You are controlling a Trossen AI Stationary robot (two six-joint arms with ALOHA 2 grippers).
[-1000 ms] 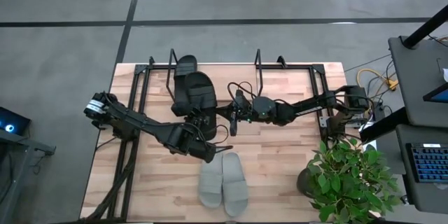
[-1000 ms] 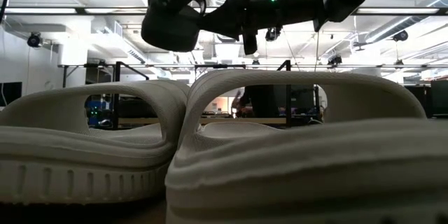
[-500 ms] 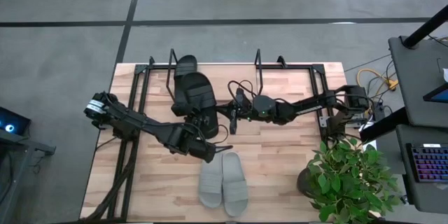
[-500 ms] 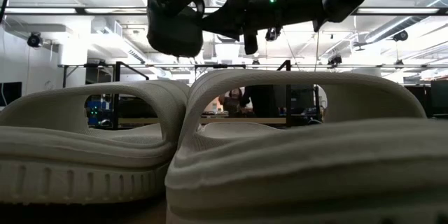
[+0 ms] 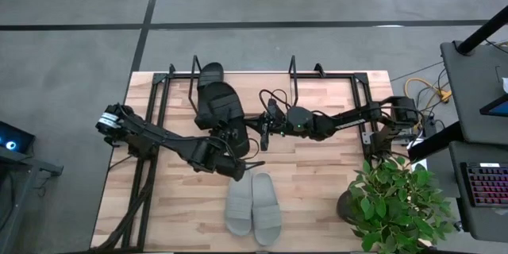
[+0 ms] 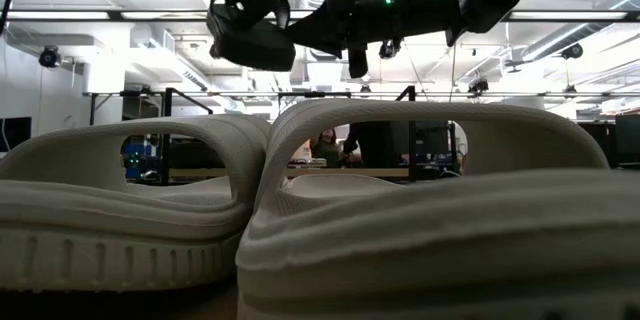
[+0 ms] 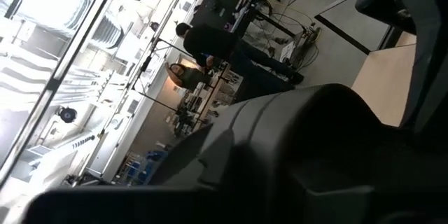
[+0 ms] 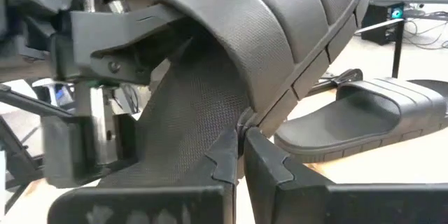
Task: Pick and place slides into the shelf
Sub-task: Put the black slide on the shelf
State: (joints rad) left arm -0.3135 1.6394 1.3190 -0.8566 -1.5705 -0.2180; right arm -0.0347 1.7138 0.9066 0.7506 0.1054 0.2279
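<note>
Black slide (image 5: 220, 113) is held in mid-air over the table centre, just in front of the shelf (image 5: 164, 80), pinched from both sides: left gripper (image 5: 236, 171) at the near end, right gripper (image 8: 243, 155) clamped on its edge, probably to steady it. Second black slide (image 5: 210, 72) already sits on the shelf; grey pair (image 5: 253, 206) is untouched near the front edge.

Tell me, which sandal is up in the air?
One black slide, pinched by both the left gripper and right gripper. The other black one lies on the shelf; the grey pair sits on the table.
</note>
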